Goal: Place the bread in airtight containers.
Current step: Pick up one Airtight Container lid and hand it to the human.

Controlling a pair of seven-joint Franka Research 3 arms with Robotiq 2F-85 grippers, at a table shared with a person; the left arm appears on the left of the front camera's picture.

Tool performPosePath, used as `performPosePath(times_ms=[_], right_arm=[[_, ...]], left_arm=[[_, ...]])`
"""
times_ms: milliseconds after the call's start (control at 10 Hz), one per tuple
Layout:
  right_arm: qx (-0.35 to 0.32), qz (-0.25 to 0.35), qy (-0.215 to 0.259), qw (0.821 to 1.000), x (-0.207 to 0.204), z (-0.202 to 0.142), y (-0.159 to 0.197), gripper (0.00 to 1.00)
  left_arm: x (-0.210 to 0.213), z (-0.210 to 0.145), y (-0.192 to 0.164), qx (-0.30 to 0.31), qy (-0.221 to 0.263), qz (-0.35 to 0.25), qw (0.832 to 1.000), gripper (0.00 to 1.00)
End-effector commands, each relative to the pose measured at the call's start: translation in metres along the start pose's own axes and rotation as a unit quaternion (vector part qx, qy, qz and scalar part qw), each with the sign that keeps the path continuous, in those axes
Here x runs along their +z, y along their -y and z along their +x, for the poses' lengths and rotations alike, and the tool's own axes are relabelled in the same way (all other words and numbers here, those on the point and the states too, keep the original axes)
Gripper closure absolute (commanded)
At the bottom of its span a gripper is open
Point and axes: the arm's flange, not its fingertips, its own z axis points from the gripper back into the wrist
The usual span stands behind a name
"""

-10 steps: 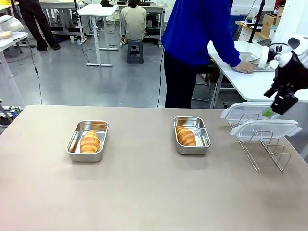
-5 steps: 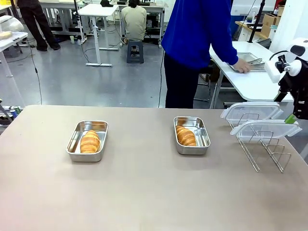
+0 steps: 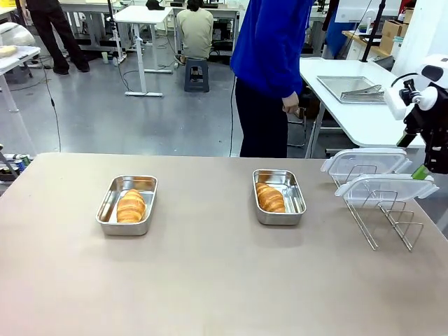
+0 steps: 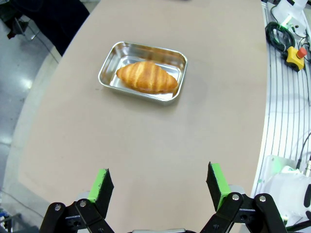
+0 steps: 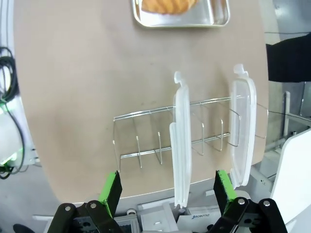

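Observation:
Two steel airtight containers stand open on the table, each with one piece of bread in it. The left tin [image 3: 137, 184] holds a croissant [image 3: 131, 206]; the right tin [image 3: 291, 193] holds another croissant [image 3: 270, 199]. Two clear lids [image 3: 365, 162] [image 3: 386, 187] lean in a wire rack [image 3: 388, 220] at the right. My left gripper [image 4: 159, 183] is open, high above the table, short of its tin [image 4: 112, 64] and croissant [image 4: 146, 77]. My right gripper [image 5: 167, 188] is open above the rack [image 5: 146, 136], with one lid [image 5: 181, 145] standing edge-on between its fingers and the other lid [image 5: 241, 131] beside it.
A person in a blue top [image 3: 269, 56] stands at the far edge of the table. Behind, a white side table carries a flat metal tray [image 3: 350, 89]. My right arm [image 3: 428, 98] hangs at the right edge. The second tin [image 5: 214, 10] lies to the left of the rack.
My right arm has pulled back toward the right edge and then held still. The person has taken a hand off the tray on the side table and turned to the table.

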Motion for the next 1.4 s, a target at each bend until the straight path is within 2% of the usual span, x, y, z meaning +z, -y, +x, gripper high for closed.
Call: performPosePath(times_ms=[0, 600, 1000, 1100, 1200, 1300], right_arm=[[0.015, -0.029, 0.028, 0.999, -0.015, -0.015, -0.004, 0.00], [0.049, -0.026, 0.016, 0.998, -0.072, -0.037, 0.006, 0.00], [0.049, -0.036, 0.019, 0.998, -0.088, -0.041, 0.018, 0.00], [0.050, -0.038, 0.020, 0.998, -0.088, -0.042, 0.018, 0.59], [0.050, -0.042, 0.023, 0.998, -0.084, -0.042, 0.017, 0.59], [0.051, -0.043, 0.023, 0.998, -0.080, -0.041, 0.015, 1.00]], left_arm=[[0.000, -0.001, 0.001, -0.007, 0.001, -0.004, 1.000, 0.00], [0.000, -0.001, 0.001, -0.007, 0.001, -0.004, 1.000, 0.00], [0.000, -0.001, 0.001, -0.007, 0.001, -0.004, 1.000, 0.00], [0.000, -0.001, 0.001, -0.007, 0.001, -0.004, 1.000, 0.00], [0.000, -0.001, 0.001, -0.007, 0.001, -0.004, 1.000, 0.00], [0.000, -0.001, 0.001, -0.007, 0.001, -0.004, 1.000, 0.00]])
